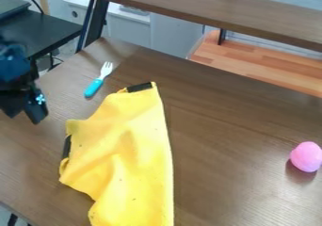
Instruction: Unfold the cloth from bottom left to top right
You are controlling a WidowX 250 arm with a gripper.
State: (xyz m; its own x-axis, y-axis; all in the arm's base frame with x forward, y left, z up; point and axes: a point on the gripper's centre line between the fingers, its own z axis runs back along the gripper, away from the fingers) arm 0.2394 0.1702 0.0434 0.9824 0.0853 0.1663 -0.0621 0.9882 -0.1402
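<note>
A brown table is carrying a rumpled yellow cloth.
The cloth is running nearwards, left of centre; the claw is hanging empty at left, fingers apart. Unfolding is probably calling for pinching one near-left layer, drawing it low toward far right. Table is stretching between cloth and pink ball; a fork is sitting near the far-left edge.

Dark robot arm, deep blue bulky upper part, narrower black section below, black gripper with two blocky fingers, small pale-blue speckled marking
</note>
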